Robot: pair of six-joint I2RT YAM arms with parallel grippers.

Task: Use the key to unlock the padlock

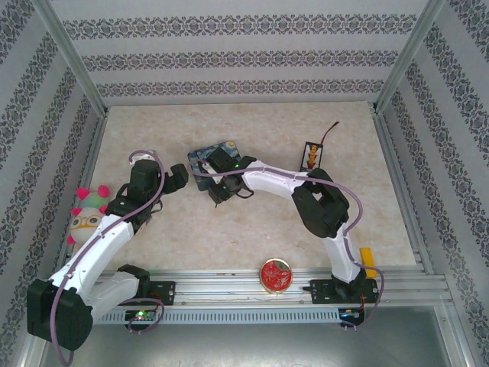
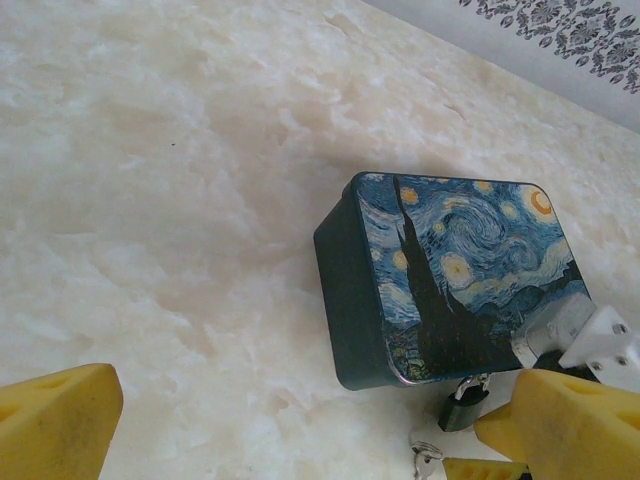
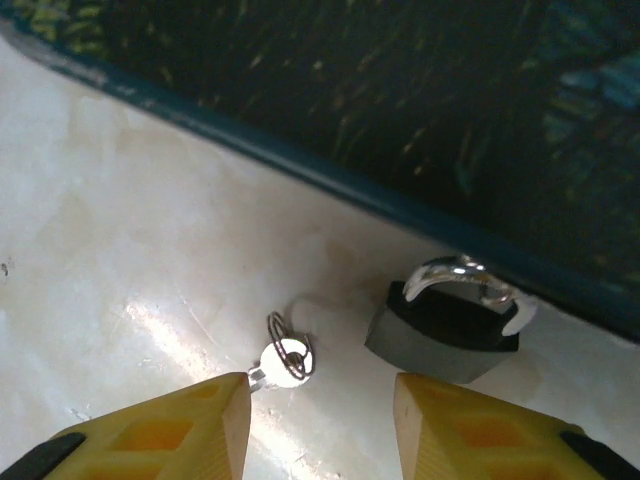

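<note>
Right wrist: right gripper point(image 3: 320, 425) part open, empty; left gripper point(image 2: 310, 440) wide, empty. Flat key point(image 3: 288, 358) may skid from pinch.

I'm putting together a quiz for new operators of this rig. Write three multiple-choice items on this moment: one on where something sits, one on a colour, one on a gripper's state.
1. Where is the small dark grey padlock with the silvery shackle, relative to the blue-and-yellow starry-night painted tin?
A. on its lid
B. on the pale marbled table beside its side wall
C. inside it

2. What colour are the right gripper fingers?
A. yellow
B. red
C. green

3. How does the right gripper stand toward the small silvery key on its ring?
A. shut on it
B. shut, pressing it down
C. open, the key lying on the table by its fingertips

Answers: B, the padlock rests on the table next to the tin's wall; A, both fingers are yellow; C, a gap shows between the fingers and nothing is gripped.
</note>
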